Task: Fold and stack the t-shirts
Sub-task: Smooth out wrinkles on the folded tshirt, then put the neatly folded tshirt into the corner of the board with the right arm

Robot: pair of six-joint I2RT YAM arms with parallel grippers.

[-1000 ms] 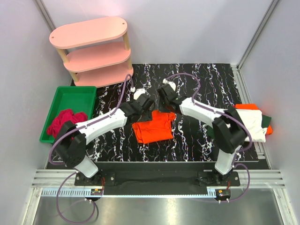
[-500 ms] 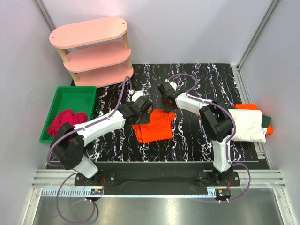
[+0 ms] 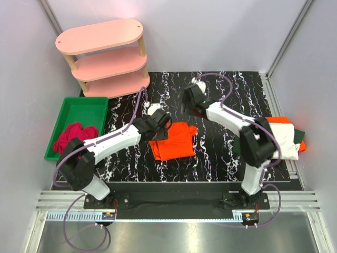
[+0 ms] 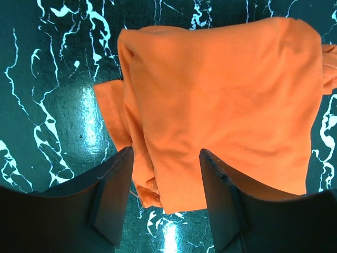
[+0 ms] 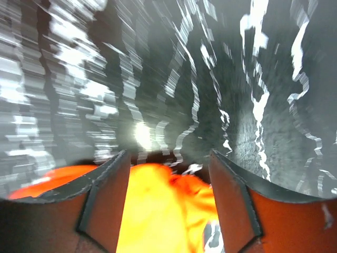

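Note:
A bright orange t-shirt [image 3: 172, 140] lies folded on the black marbled table [image 3: 237, 100], in the middle. In the left wrist view the same orange t-shirt [image 4: 221, 100] fills most of the picture. My left gripper [image 3: 162, 130] hovers over its left rear edge, and the left gripper [image 4: 166, 197] is open, its fingers apart with cloth showing between them but not pinched. My right gripper [image 3: 191, 103] is open just behind the shirt's far right corner. The right wrist view is blurred and shows that gripper [image 5: 168, 176] with the orange t-shirt [image 5: 158, 211] below it. Folded t-shirts [image 3: 281, 138] are stacked at the right edge, white on top of orange and dark green.
A pink three-tier shelf [image 3: 102, 58] stands at the back left. A green tray [image 3: 84, 108] at the left holds a crumpled red cloth [image 3: 73, 137]. Walls close in on both sides and behind.
My right gripper has opened, let go of the orange shirt's far right corner and drawn back toward the rear of the table. The left arm has barely moved.

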